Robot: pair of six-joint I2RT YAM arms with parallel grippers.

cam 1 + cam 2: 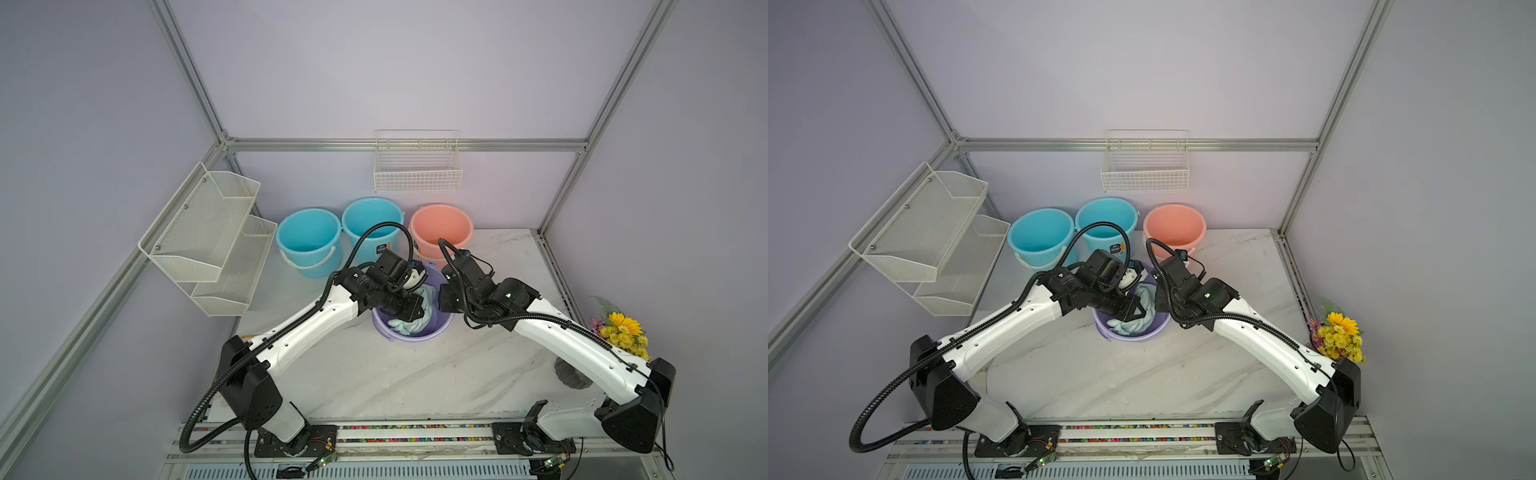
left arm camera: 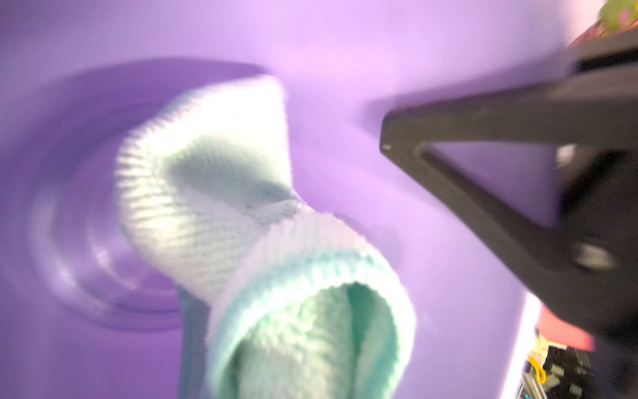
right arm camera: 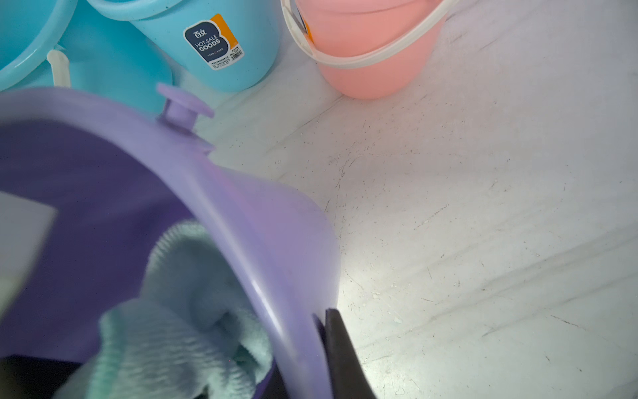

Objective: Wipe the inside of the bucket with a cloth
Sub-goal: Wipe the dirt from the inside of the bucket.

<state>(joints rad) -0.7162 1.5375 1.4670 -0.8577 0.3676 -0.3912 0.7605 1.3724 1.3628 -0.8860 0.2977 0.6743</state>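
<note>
Mid-table, inside purple bucket point(image 1: 415, 336): left gripper point(image 1: 417, 311) pinched shut on mint cloth point(image 1: 405, 327), cloth against wall. Right gripper point(image 3: 322, 326) clamps rim. Wiping looks under way; coverage so far unclear, pull-out remains.

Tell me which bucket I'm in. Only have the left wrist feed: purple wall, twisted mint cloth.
Observer: The purple bucket, in front of a blue bucket, a second blue bucket and a pink bucket in both top views.
Operator: Anything bracing it?
Observer: The right gripper is clamped on its rim, one finger outside the wall.
Operator: Cloth all inside?
Observer: In a top view the cloth shows inside the rim on both sides of the left gripper; none seen over the edge.
</note>
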